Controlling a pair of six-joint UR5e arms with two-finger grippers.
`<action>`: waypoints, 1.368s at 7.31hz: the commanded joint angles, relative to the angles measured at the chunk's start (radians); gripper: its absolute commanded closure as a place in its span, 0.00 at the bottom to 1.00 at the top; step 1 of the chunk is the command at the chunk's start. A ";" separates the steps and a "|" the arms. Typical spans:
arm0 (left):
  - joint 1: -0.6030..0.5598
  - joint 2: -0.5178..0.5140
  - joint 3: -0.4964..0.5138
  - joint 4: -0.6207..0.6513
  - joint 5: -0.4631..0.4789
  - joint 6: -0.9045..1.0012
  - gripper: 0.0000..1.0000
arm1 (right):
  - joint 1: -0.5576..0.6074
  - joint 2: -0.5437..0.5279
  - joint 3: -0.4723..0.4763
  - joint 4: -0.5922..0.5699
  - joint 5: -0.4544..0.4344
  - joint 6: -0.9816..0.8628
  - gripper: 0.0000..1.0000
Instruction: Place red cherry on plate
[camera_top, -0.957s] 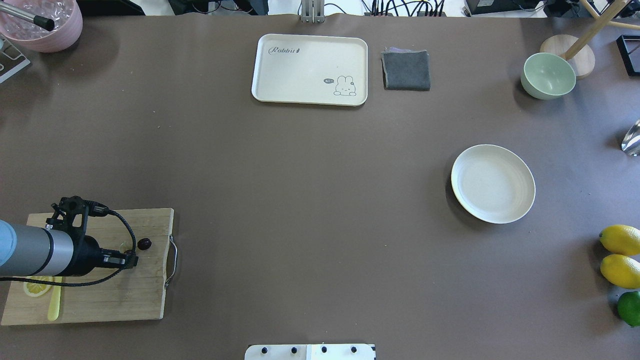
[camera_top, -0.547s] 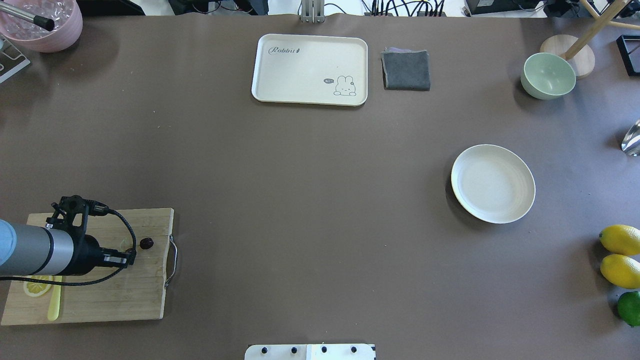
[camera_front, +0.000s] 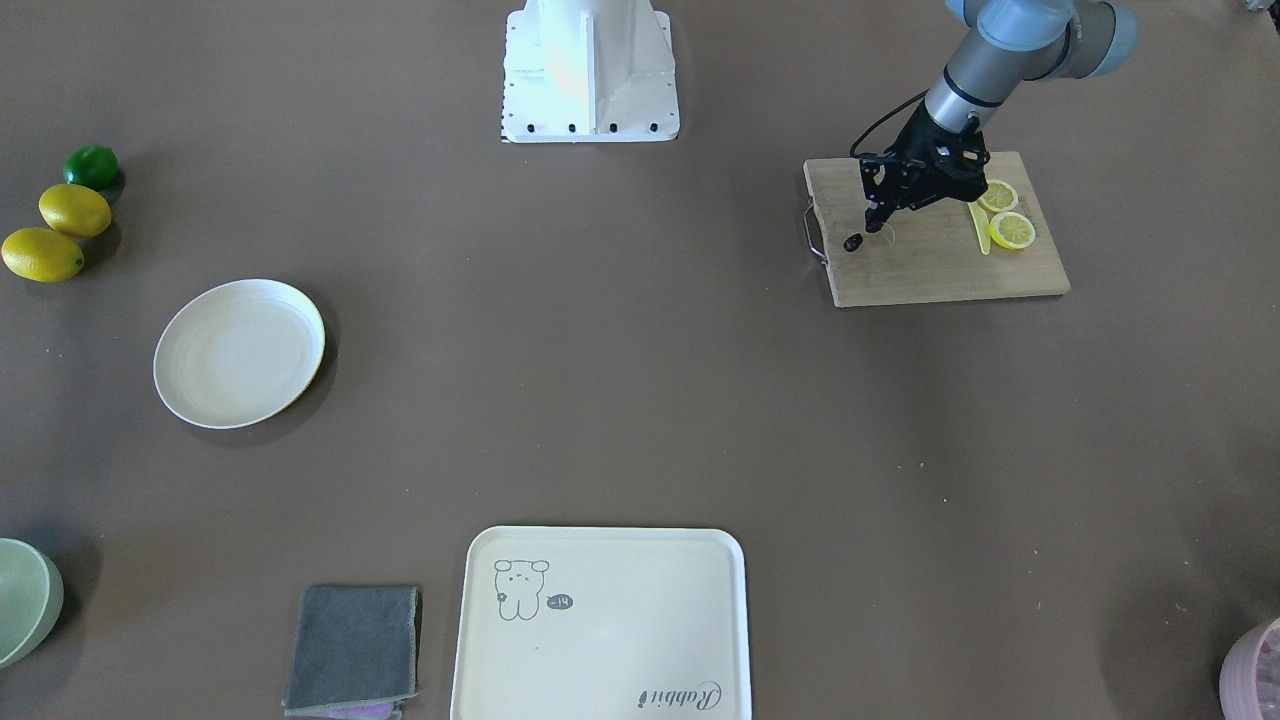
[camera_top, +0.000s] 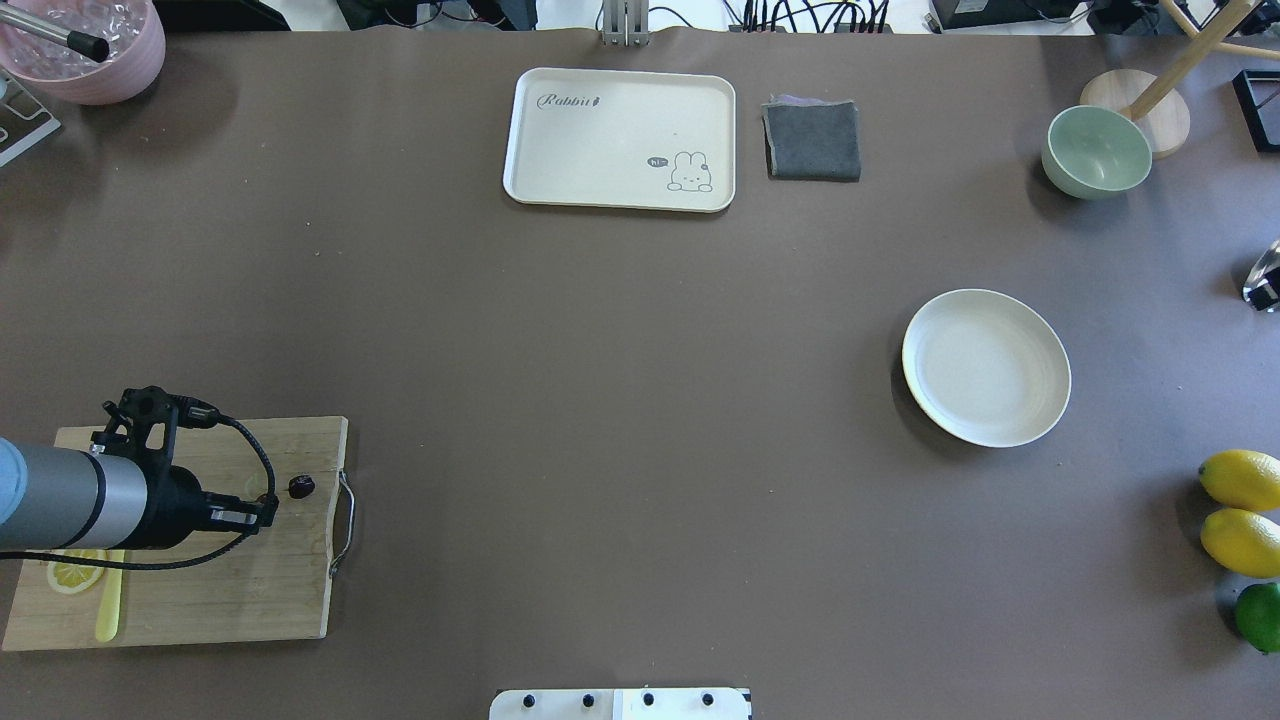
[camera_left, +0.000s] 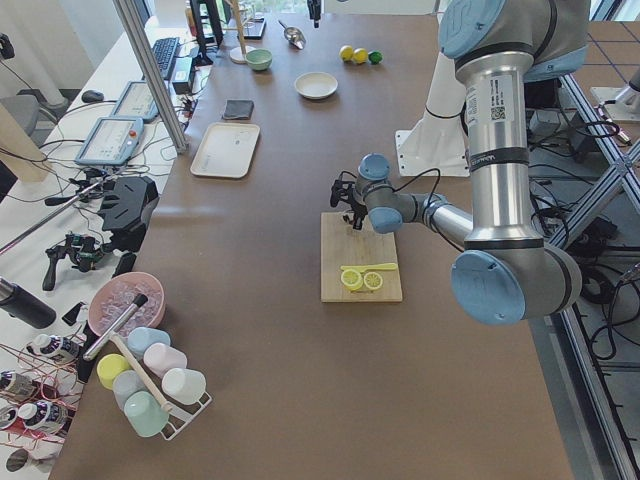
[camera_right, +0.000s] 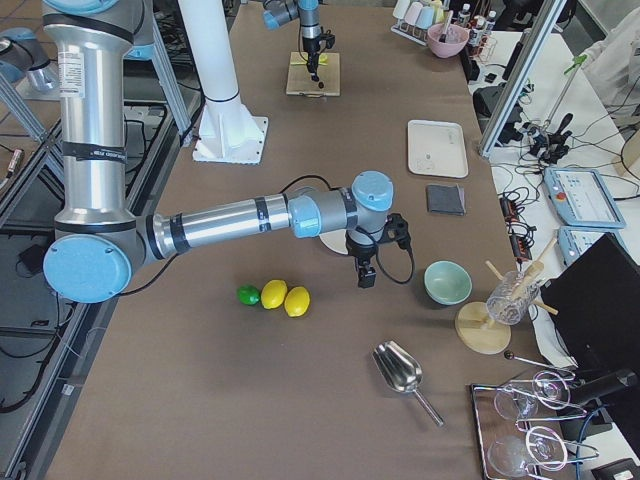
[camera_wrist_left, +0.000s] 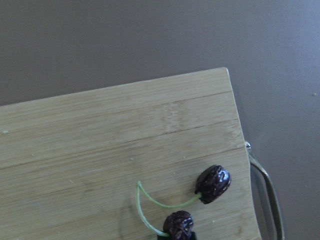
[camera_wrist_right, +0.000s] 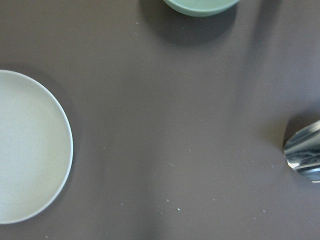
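Rectangular bamboo cutting board (camera_wrist_left: 100, 135): pale wood in glued strips, fine straight grain, dry matt face. Its bent wire handle (camera_wrist_left: 267, 185): bare metal, dull shine.

Pair of dark maroon cherries (camera_wrist_left: 213, 183): wrinkled skin, glossy, with small highlights.

Brown tabletop (camera_top: 600, 400): matt, paper-like covering, faintly speckled.

Round cream-white plate (camera_wrist_right: 30, 160): smooth, matt to satin, looks like plastic.

Folded grey cloth (camera_front: 352, 645): soft, napped weave.

Pale green bowl (camera_top: 1096, 150): smooth, slight sheen.

Silver metal scoop (camera_wrist_right: 304, 157): polished, mirror-bright.

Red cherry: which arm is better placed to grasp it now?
Left. The left hand hangs over the cutting board right beside the red cherry; the right hand is far off, by the plate.
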 joint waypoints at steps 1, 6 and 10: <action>-0.011 -0.054 -0.010 0.004 -0.002 -0.010 0.81 | -0.126 0.105 -0.021 -0.001 -0.031 0.189 0.00; -0.011 -0.174 -0.002 0.113 0.000 -0.048 0.81 | -0.286 0.124 -0.257 0.383 -0.059 0.371 0.01; -0.012 -0.220 -0.010 0.182 0.001 -0.062 0.80 | -0.309 0.121 -0.281 0.383 -0.053 0.374 0.40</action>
